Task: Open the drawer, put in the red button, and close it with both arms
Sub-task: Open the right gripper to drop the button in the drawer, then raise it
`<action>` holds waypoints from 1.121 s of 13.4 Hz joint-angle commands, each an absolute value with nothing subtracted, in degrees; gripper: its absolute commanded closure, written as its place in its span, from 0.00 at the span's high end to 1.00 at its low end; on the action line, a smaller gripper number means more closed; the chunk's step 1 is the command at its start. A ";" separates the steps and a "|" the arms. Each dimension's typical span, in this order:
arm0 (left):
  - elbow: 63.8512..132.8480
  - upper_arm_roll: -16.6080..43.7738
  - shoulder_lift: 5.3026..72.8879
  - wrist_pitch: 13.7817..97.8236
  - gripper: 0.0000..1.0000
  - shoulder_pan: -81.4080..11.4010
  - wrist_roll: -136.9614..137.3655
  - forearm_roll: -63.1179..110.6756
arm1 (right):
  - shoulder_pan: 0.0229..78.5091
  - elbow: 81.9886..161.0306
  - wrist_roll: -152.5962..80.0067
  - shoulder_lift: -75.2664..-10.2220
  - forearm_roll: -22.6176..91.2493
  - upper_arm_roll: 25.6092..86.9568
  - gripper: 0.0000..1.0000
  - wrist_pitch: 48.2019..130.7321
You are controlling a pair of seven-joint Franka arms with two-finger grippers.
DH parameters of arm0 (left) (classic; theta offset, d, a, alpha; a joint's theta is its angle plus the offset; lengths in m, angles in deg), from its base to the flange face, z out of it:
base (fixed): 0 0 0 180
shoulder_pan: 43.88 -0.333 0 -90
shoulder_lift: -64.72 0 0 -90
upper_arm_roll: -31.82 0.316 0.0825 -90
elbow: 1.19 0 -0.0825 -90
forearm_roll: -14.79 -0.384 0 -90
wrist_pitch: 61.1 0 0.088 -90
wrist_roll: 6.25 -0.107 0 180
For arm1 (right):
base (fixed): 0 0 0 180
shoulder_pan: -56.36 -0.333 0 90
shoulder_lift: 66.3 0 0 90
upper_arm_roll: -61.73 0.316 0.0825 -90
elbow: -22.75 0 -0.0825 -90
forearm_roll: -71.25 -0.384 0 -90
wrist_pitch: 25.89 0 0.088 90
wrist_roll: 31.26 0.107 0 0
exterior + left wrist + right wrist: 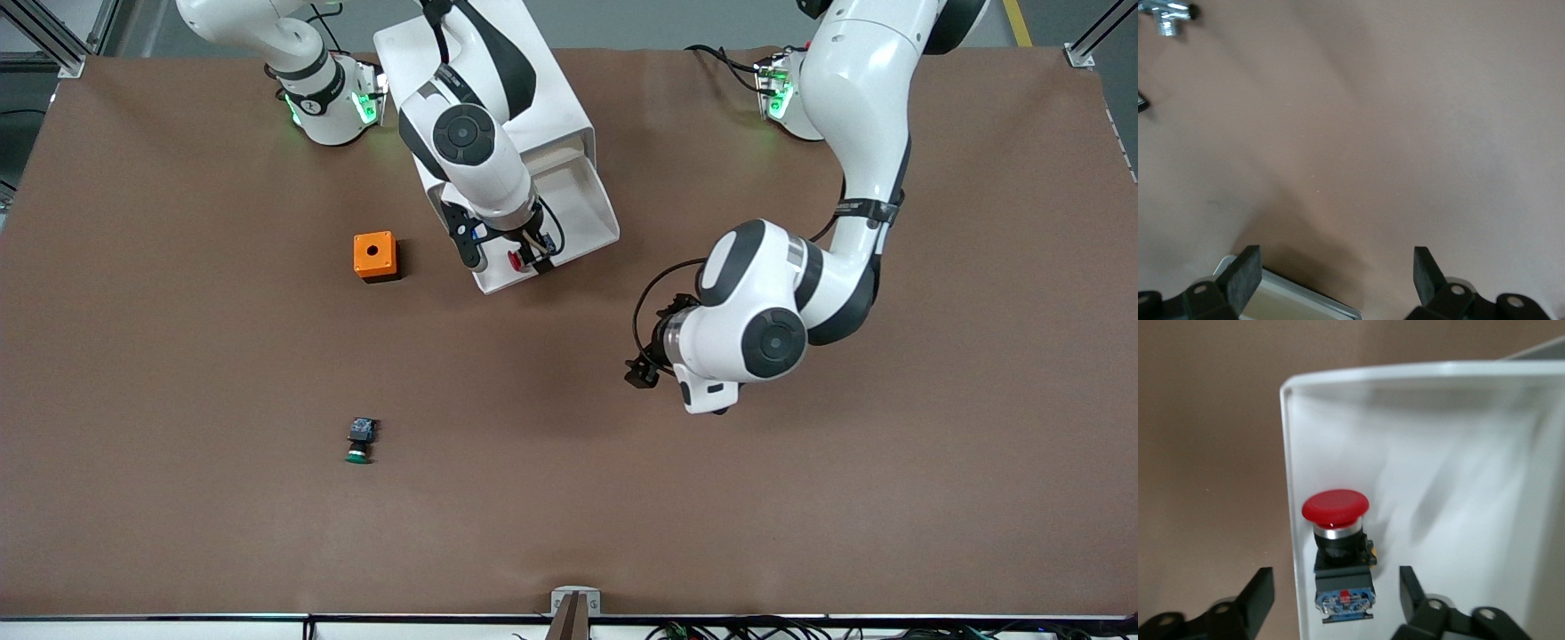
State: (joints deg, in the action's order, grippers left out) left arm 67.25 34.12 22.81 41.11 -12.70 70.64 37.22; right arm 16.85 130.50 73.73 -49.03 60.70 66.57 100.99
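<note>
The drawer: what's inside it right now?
The red button lies inside the drawer, by its front corner, with the open right hand over it. The right arm covers only part of the tray.

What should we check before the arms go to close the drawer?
1. Drawer pulled out of the cabinet: ok.
2. Red button lying in the drawer, near a corner: ok.
3. Right end effector released: ok, fingers open either side of the button, not gripping.
4. Right end effector clear of the drawer: not ok, it is low over the tray.
5. Left end effector open and empty: ok; it is moving over the table.
6. Green button and orange box away from the drawer front: ok.
</note>
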 commanded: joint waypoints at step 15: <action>72.03 33.67 21.12 46.66 1.00 4.18 57.71 35.62 | 44.76 109.85 -5.98 -50.47 62.37 52.17 1.00 74.13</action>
State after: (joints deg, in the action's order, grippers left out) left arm 70.63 33.38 19.72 46.84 1.93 54.24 36.72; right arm 44.95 110.20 1.80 -50.01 62.38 54.85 74.96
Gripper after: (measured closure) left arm 0.000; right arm 0.000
